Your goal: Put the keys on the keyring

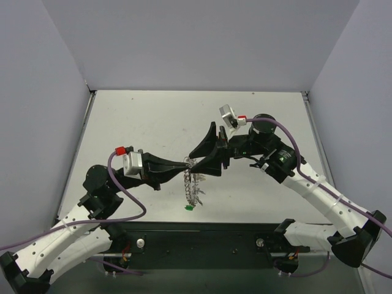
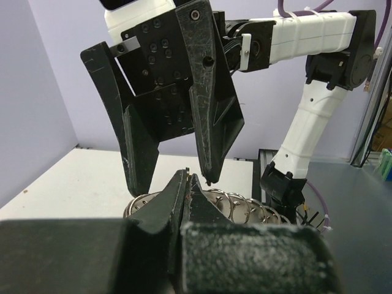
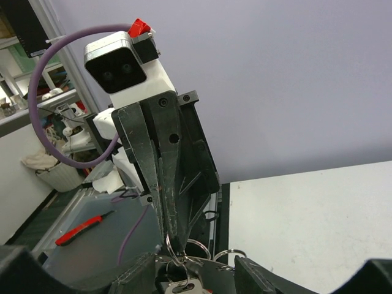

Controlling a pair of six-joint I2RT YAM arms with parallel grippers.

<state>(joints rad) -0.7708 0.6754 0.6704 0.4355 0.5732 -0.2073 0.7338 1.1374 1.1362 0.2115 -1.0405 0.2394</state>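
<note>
Shiny metal keyring [image 1: 193, 184], matt rough plastic fingers [image 2: 208, 110].

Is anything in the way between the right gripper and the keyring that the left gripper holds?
Nothing visible. The left gripper is shut on the top of the keyring, keys hanging below. The right gripper stands open right there, its jaws either side of the left fingertips, which alone crowd the wire.

Keyring [image 1: 193, 182]: thin silver wire ring fringed with small silver pieces, bunched into a vertical strand at frame centre. Green tag [image 1: 189, 207] sits at its lower end, lower centre.
</note>
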